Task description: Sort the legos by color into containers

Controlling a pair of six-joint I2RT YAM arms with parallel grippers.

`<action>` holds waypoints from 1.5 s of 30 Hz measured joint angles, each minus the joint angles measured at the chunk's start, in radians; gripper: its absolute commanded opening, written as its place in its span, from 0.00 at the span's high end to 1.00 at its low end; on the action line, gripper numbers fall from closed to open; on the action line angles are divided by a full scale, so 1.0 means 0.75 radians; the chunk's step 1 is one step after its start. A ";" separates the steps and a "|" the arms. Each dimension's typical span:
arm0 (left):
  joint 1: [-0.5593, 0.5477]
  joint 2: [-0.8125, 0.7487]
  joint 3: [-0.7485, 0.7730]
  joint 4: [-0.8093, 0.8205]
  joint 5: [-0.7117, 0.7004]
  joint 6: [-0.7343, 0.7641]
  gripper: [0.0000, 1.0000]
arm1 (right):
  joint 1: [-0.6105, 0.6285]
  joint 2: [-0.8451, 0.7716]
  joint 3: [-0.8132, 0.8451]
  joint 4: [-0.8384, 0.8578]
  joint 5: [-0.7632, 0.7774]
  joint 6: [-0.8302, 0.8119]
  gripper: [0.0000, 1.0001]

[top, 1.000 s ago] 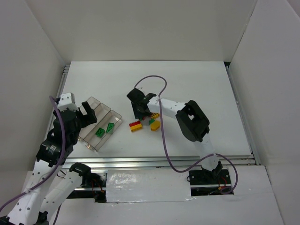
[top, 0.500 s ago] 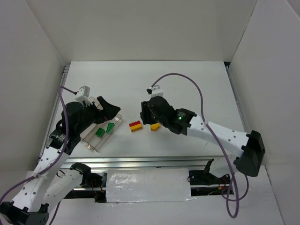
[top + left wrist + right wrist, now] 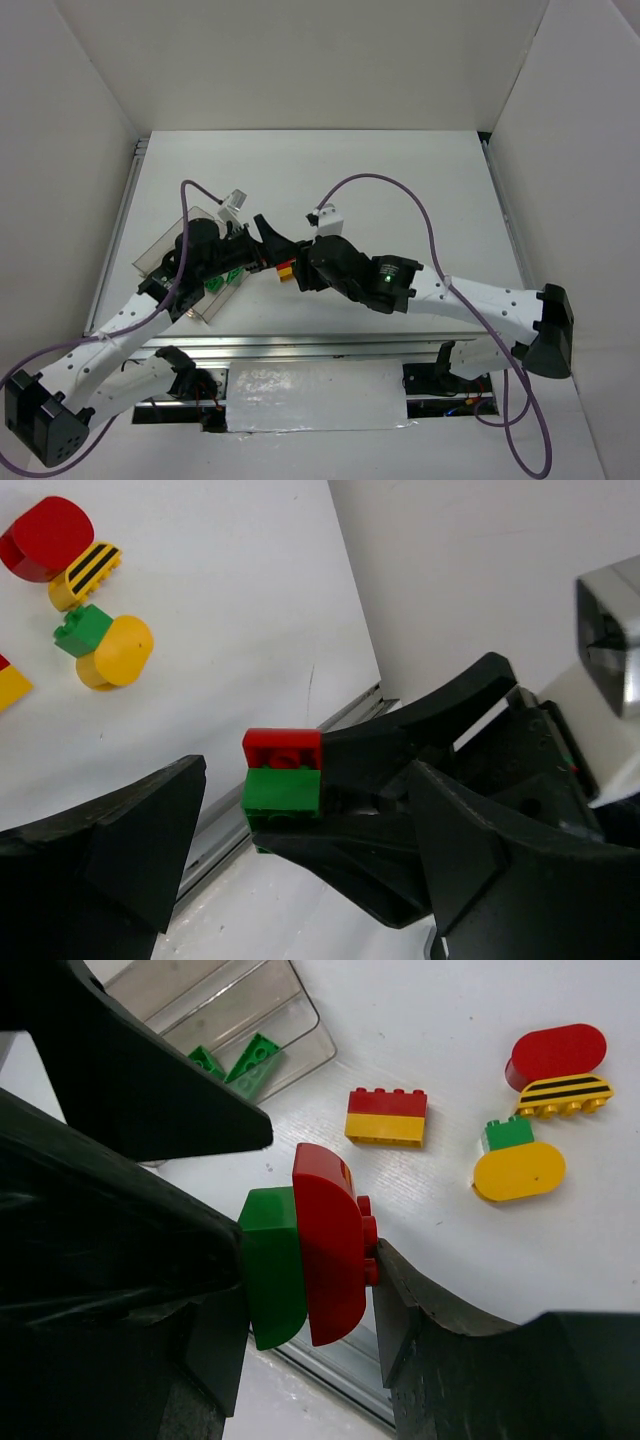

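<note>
Setting: a white table (image 3: 400, 180) boxed in by white walls (image 3: 300, 60); the two arms meet over its middle, toward the near edge.
Right gripper (image 3: 305, 1295): clamped on a red-green pair (image 3: 328, 1245), two bricks stuck together and held up off the table.
Left gripper (image 3: 305, 780): fingers apart, one on either side of the pair, not touching it as far as shows.
Tray (image 3: 225, 1005): by the left edge, toward the near-left corner; two green pieces (image 3: 255, 1055) lie in it, in which compartment I cannot tell.
Loose bricks: a red-yellow stack (image 3: 387, 1117) near the table's middle; past it, away from the tray, a red dome (image 3: 555, 1052), a striped brick (image 3: 565, 1093) and a green cube (image 3: 510, 1132) touching a yellow dome (image 3: 518, 1172).
Step, as I judge it: splitting the pair so each colour can go to its own compartment.
Doing it well: close the left fingers on the green half (image 3: 272, 1270) alone, square on its flat sides and clear of the seam. The right grip must be firm on the red. Pull straight along the studs, low over the table, so a slipped piece does not travel far.
Writing: none readable; only black stripes on the striped brick and a green light (image 3: 385, 281) on the right arm.
</note>
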 measured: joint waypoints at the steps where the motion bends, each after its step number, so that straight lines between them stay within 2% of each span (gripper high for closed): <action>1: -0.007 0.012 0.000 0.003 -0.002 0.001 0.07 | 0.005 -0.005 0.002 0.000 0.007 0.000 1.00; 5: -0.017 0.034 -0.001 0.014 -0.004 -0.003 0.10 | 0.007 -0.035 0.002 0.001 0.034 0.001 1.00; 8: -0.020 0.045 -0.001 0.041 0.011 -0.006 0.17 | 0.007 -0.070 0.002 0.009 0.040 0.000 1.00; 13: -0.027 0.072 -0.001 0.116 0.045 -0.023 0.21 | 0.007 -0.123 0.002 0.036 0.039 -0.015 1.00; 16: -0.030 0.101 -0.001 0.164 0.077 -0.034 0.35 | 0.013 -0.124 0.002 0.043 0.034 -0.030 1.00; 17: -0.034 0.109 -0.001 0.182 0.090 -0.037 0.46 | 0.015 -0.124 0.002 0.041 0.034 -0.035 0.99; 19: -0.041 0.114 -0.001 0.216 0.111 -0.041 0.57 | 0.016 -0.122 0.002 0.039 0.035 -0.042 0.99; 20: -0.045 0.114 -0.001 0.227 0.111 -0.035 0.69 | 0.016 -0.117 0.002 0.040 0.038 -0.045 0.99; 22: -0.045 0.114 -0.002 0.227 0.106 -0.025 0.86 | 0.017 -0.107 0.002 0.041 0.047 -0.050 0.99; 26: -0.044 0.114 -0.002 0.212 0.099 -0.022 0.97 | 0.019 -0.091 0.002 0.048 0.059 -0.053 0.98; 27: -0.042 0.114 -0.002 0.209 0.100 -0.021 0.99 | 0.019 -0.086 0.002 0.051 0.061 -0.054 0.89; 29: -0.038 0.114 -0.002 0.205 0.101 -0.016 1.00 | 0.019 -0.081 0.002 0.054 0.059 -0.055 0.65; 30: -0.037 0.114 -0.002 0.205 0.106 -0.007 1.00 | 0.019 -0.081 0.002 0.056 0.055 -0.059 0.48; 31: -0.036 0.114 -0.002 0.210 0.111 0.005 1.00 | 0.019 -0.082 0.002 0.058 0.051 -0.065 0.45; 32: -0.035 0.114 -0.002 0.211 0.113 0.012 1.00 | 0.015 -0.086 -0.003 0.064 0.036 -0.074 0.08; 35: -0.037 0.113 -0.002 0.231 0.146 0.018 1.00 | -0.030 -0.130 -0.069 0.134 -0.109 -0.093 0.01; 45: -0.069 0.073 -0.002 0.362 0.309 0.075 1.00 | -0.306 -0.410 -0.343 0.382 -0.757 -0.094 0.00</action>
